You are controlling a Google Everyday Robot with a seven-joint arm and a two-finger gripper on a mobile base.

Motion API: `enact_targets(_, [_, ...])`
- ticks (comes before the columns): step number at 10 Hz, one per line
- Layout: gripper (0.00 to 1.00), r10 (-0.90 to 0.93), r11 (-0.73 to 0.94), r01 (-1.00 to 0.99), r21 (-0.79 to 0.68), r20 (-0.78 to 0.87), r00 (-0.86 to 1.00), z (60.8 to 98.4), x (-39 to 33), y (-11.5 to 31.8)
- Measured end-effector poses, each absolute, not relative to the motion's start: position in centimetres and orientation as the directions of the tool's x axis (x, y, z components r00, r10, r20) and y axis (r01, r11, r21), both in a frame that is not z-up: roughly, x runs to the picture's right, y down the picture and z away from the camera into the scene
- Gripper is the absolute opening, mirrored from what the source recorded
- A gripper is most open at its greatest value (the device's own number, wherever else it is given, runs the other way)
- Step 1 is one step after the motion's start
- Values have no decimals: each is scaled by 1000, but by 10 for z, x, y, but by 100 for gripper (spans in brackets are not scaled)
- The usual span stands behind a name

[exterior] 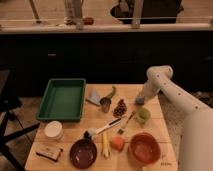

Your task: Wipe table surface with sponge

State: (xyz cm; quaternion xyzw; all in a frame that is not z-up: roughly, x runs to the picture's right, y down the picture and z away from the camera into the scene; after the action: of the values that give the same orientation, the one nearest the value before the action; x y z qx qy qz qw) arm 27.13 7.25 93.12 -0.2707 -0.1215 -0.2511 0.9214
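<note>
Table surface: pale planks, crowded. Everything listed sits to the image-left of, or nearer the camera than, the jaws.

White arm reaches in from the right side, bent at the elbow, wrist angled down to the far right part of the table.

Green tray well off to the left of the jaws. Orange-brown bowl and dark bowl along the near edge, well apart from them.

Light green cup just below the jaws, nearer the camera. Pinecone-like object and metal cup to the left of them.

Gripper low over the table; jaw opening: cannot tell.

Sponge: small blue-grey block, right at the gripper tip, on or just above the wood. Held or only touched: cannot tell.

Step, as judged: sponge being taken or first pressed down; wiping apparently not under way. The next move calls for a firm hold, steady downward pressure, and strokes kept clear of the nearby light green cup.
</note>
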Motion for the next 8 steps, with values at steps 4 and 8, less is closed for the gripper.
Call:
enact_targets(4, [0, -422, 686, 573, -448, 397, 815, 923, 264, 62])
enact_targets(8, [0, -429, 650, 624, -434, 467, 773, 926, 252, 61])
